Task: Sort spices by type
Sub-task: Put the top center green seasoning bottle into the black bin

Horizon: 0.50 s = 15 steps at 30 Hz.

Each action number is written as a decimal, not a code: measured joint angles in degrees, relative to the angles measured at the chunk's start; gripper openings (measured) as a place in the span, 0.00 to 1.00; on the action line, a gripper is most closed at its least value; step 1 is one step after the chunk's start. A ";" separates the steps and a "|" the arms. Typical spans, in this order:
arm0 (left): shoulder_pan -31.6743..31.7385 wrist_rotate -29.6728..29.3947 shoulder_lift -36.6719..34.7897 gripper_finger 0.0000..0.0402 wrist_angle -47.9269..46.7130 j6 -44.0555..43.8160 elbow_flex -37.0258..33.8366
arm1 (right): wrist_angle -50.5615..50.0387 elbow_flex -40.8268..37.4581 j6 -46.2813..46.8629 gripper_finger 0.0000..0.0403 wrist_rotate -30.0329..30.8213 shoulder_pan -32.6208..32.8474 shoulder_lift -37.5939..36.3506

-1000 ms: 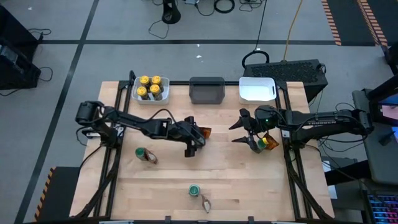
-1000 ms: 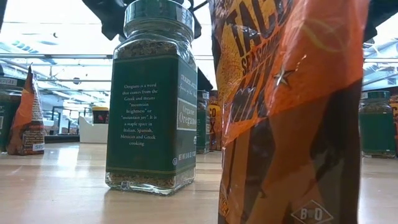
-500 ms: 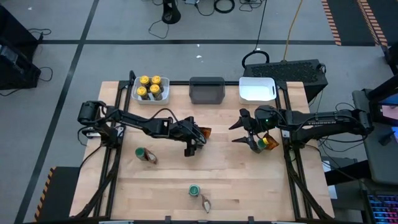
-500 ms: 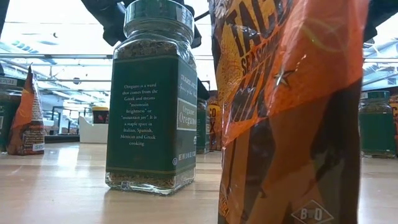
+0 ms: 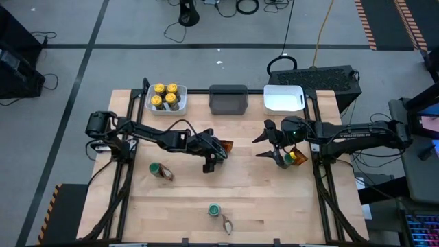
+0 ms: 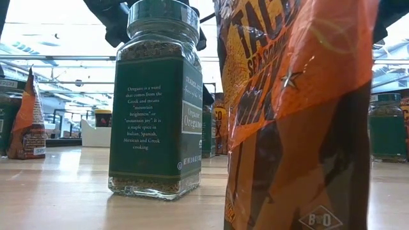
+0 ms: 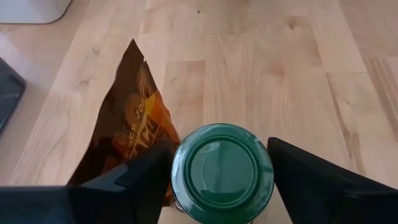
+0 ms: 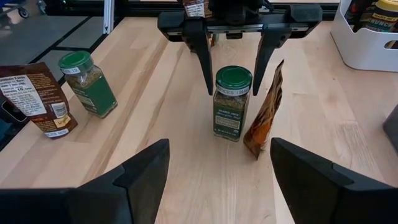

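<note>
A green-lidded spice jar [image 7: 222, 167] stands upright on the table with an orange-brown packet [image 7: 134, 124] upright beside it. My left gripper [image 8: 233, 87] is open at the table's middle, one finger on each side of this jar [image 8: 232, 102]; the right wrist view shows a narrow gap on both sides. My right gripper [image 8: 217, 186] hovers open toward the right edge [image 5: 276, 147], nothing between its fingers. A green-lidded jar [image 5: 300, 156] stands beneath it, on its near side. Two more green-lidded jars [image 5: 156, 169] [image 5: 214, 209] each stand by a packet [image 5: 167, 175] [image 5: 226, 223].
Three bins line the far edge: a white bin [image 5: 152, 106] with several yellow-lidded jars, a dark grey bin [image 5: 228, 99] and another white bin [image 5: 285, 98]. Bare wood lies between the two arms and along the near right of the table.
</note>
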 joint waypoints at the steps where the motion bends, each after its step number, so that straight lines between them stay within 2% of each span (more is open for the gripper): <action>1: 0.00 0.00 0.00 0.63 -0.02 -0.01 0.00 | 0.00 0.00 0.00 0.65 0.00 0.00 0.00; 8: 0.00 0.00 0.00 0.54 -0.02 -0.02 0.02 | 0.02 0.00 0.00 0.65 0.00 0.00 0.00; 15: -0.01 0.07 -0.29 0.54 -0.17 -0.06 0.04 | 0.02 0.00 0.02 0.65 0.00 0.00 0.00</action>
